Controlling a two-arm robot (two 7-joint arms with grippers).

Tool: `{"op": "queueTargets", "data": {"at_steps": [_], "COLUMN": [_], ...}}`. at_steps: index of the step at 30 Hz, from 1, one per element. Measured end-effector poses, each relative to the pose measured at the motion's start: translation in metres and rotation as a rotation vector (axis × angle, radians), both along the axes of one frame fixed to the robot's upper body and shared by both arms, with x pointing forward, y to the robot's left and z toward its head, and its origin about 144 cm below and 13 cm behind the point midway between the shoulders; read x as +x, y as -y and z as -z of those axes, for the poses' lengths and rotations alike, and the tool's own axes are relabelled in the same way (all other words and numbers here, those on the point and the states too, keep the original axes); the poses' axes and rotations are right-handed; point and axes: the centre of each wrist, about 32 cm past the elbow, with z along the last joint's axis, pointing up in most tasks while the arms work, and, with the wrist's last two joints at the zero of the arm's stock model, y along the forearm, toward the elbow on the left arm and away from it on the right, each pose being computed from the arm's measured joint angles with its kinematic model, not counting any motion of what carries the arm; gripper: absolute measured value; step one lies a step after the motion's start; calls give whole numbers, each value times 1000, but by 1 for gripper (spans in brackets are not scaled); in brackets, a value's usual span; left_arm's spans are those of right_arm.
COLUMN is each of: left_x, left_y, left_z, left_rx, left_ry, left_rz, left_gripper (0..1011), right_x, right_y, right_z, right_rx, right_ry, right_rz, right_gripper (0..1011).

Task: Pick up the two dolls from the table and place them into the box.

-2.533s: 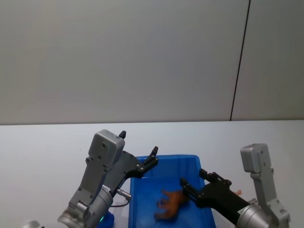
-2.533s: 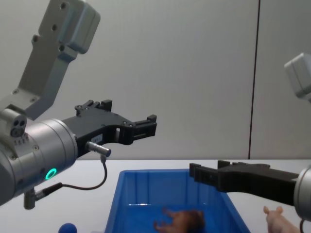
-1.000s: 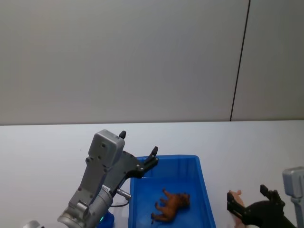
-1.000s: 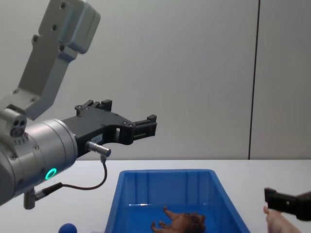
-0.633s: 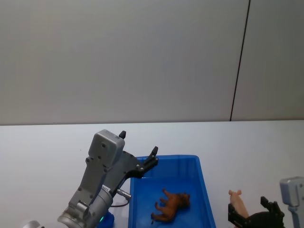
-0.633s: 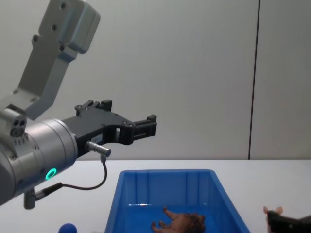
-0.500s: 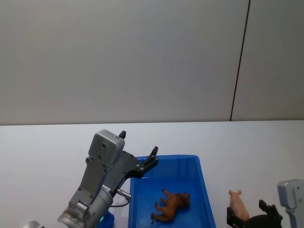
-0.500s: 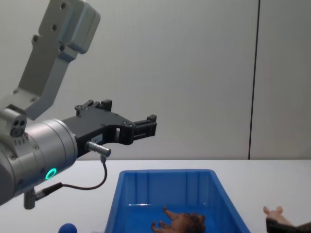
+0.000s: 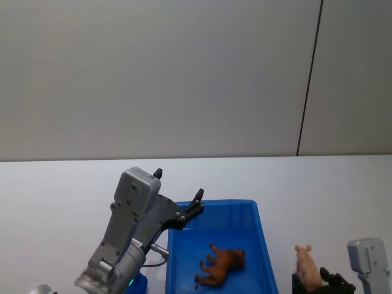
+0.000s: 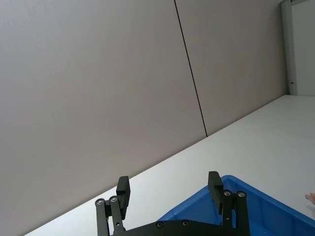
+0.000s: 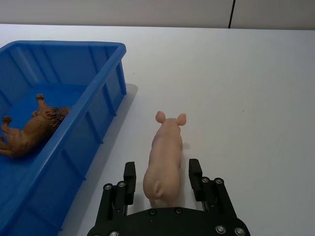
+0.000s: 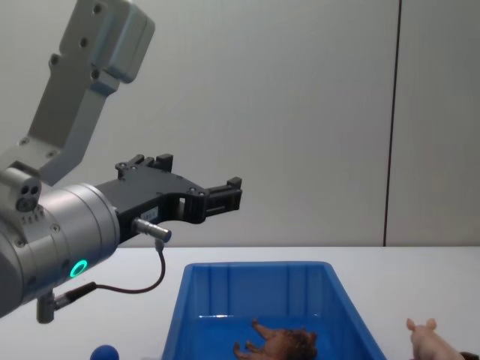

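Note:
The brown lion-like doll (image 9: 222,264) (image 11: 32,129) (image 12: 281,345) lies on its side on the floor of the blue box (image 9: 214,203) (image 11: 64,44) (image 12: 255,265). The pale pink pig doll (image 9: 305,263) (image 11: 165,157) (image 12: 427,341) stands on the white table (image 9: 61,196), just right of the box. My right gripper (image 11: 162,167) (image 9: 315,280) is open, low at the table, with one finger on either side of the pig's hindquarters and a small gap on each side. Raised above the box's far left corner, my left gripper (image 9: 179,184) (image 10: 168,179) (image 12: 199,172) is open and holds nothing.
A small blue ball (image 12: 103,352) rests on the table left of the box, under my left arm. The tabletop spreads wide to the right of the pig and behind the box. A plain grey wall stands behind.
My right gripper has drawn back from over the box, moved right and come down around the pig. The lion doll stays in the box. My left arm has not moved.

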Motion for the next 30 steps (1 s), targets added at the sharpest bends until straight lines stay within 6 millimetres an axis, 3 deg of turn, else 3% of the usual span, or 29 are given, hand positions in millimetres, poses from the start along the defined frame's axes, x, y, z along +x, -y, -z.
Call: {"op": "queueTargets", "data": {"at_steps": [11,30], "left_x": [0,0], "left_y": [0,0], "left_z": [0,0], "left_rx": [0,0], "left_ry": [0,0], "left_rz": [0,0], "left_gripper": [1001,1001], "right_x": [0,7], "right_y": [-2,-7], "right_z": [-1,-36], "right_rx": [-1,21], "right_ry": [7,151], "right_rz": [6,-56], "right_gripper": [378,378]}}
